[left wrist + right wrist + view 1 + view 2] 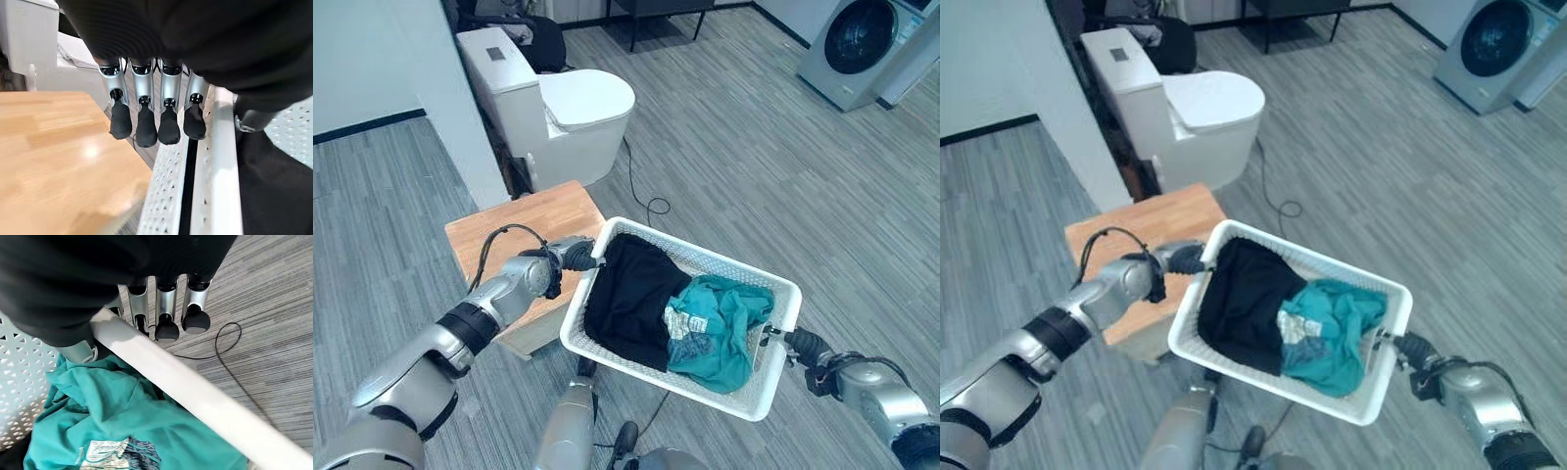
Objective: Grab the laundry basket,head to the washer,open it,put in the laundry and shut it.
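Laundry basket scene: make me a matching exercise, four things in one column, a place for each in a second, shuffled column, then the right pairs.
Things:
1. black garment
2. teal garment
3. washer
4. wooden table

Places:
A. far off, at the robot's upper right
B. in the laundry basket, at the end nearer the right hand
C. outside the basket, beside the left hand
D. in the basket, at the end nearer the left hand

Right pairs: 1-D, 2-B, 3-A, 4-C
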